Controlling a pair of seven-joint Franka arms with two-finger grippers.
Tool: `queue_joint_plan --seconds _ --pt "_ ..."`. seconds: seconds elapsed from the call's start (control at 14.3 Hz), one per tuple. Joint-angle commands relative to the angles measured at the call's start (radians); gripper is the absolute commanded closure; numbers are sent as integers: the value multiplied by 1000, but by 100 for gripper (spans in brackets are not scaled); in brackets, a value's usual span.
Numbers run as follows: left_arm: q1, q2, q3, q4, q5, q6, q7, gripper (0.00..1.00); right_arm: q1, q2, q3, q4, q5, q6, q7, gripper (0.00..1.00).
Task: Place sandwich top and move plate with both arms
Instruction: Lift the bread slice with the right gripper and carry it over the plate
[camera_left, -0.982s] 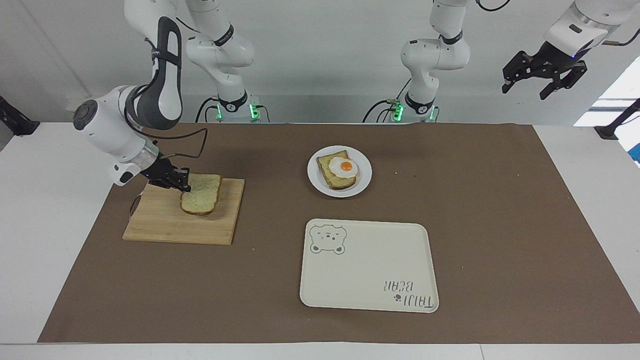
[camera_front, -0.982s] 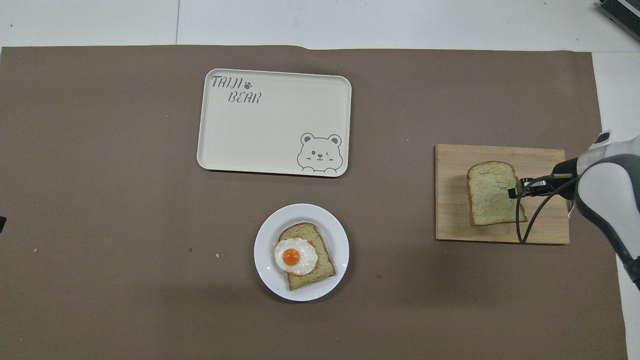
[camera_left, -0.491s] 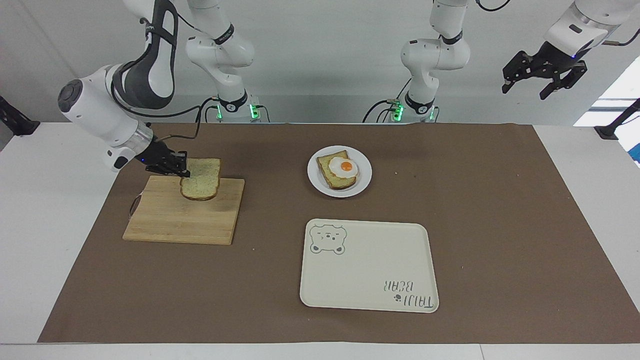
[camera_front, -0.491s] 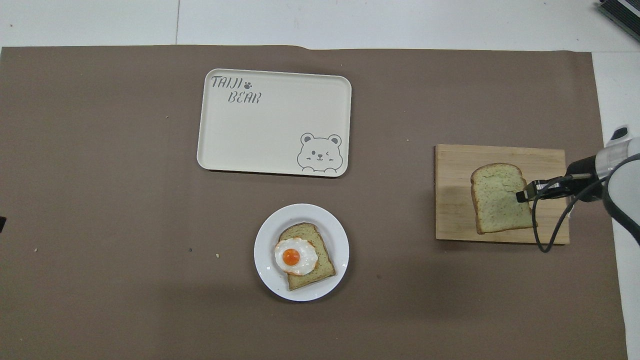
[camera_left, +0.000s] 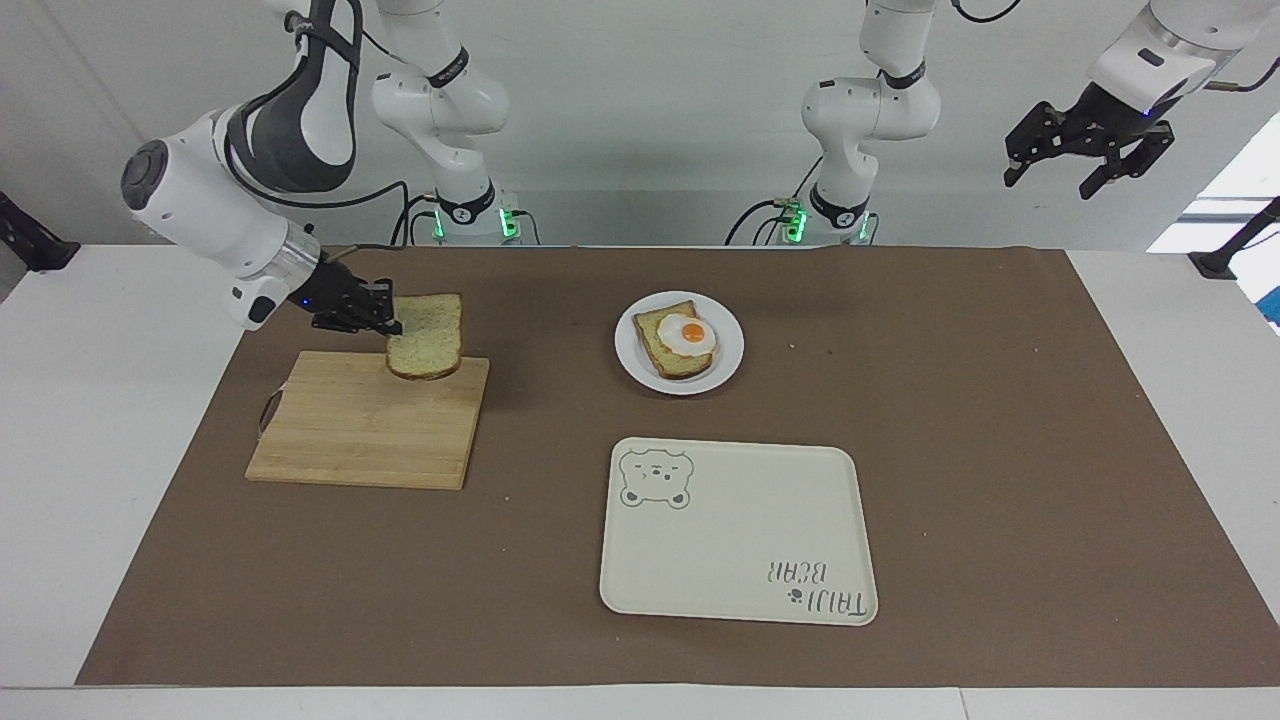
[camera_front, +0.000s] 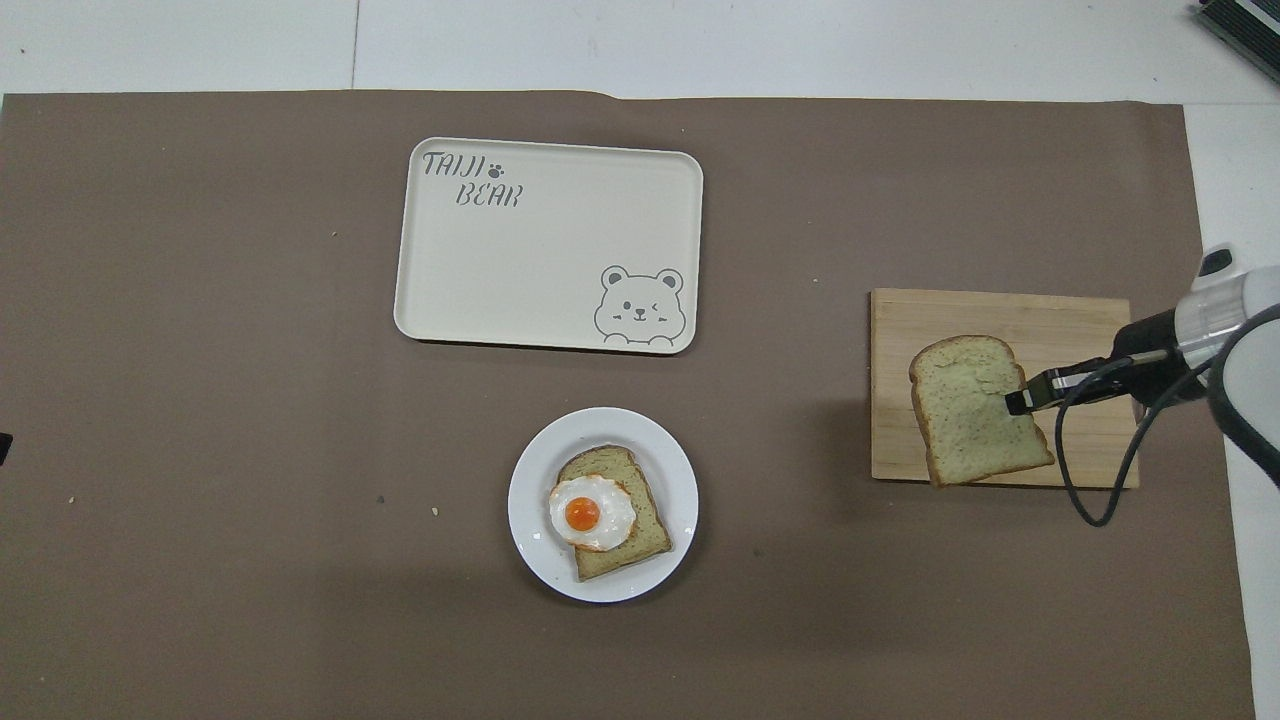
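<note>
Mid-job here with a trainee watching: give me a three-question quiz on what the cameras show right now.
1. True or false: the sandwich top lies flat on the cutting board.
2. Which gripper holds it? A) right gripper B) left gripper
3. Fill in: the slice with the fried egg sits on the ____.

Key
1. False: it is lifted above the board, held by one edge.
2. A; the left arm waits, raised off the table's end.
3. plate, nearer to the robots than the bear tray.
</note>
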Motion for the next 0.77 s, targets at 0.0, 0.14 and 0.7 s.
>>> queue_joint_plan --seconds 0.0,0.14,0.7 --pt "-1 -23 3 -25 -4 3 7 0 87 -17 10 -14 22 10 90 100" --pt "-1 -23 3 -25 -4 2 7 0 154 -17 12 -16 22 36 179 100" --pt "-1 -22 3 -25 -4 2 7 0 387 -14 16 -19 71 142 383 100"
